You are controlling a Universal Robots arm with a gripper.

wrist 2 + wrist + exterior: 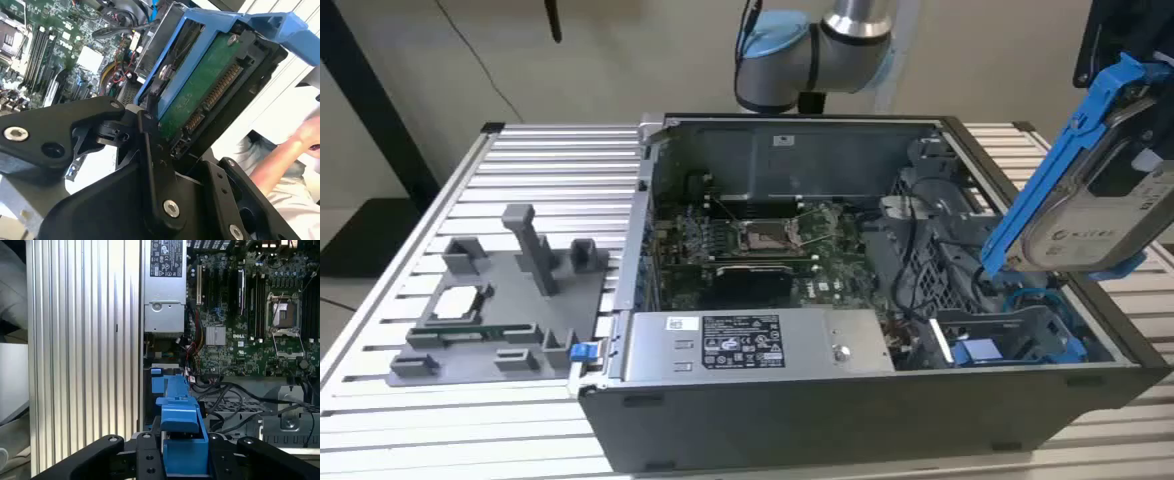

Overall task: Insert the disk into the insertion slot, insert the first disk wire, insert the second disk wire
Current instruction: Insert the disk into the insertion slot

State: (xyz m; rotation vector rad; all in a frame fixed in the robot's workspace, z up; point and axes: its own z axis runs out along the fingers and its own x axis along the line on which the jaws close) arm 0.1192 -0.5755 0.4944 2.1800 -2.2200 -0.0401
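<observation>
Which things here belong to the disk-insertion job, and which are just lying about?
Job: disk, clamped in the gripper; insertion slot.
Lying about: power-supply box; motherboard; grey parts fixture.

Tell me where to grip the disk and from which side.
Grip the disk by its blue carrier, pinching the frame's two outer sides, coming from the connector end. The frame's sides run parallel and give flat plastic to press on; the green board face is bare, so likely best left untouched. The pincer clamps it so now.
</observation>
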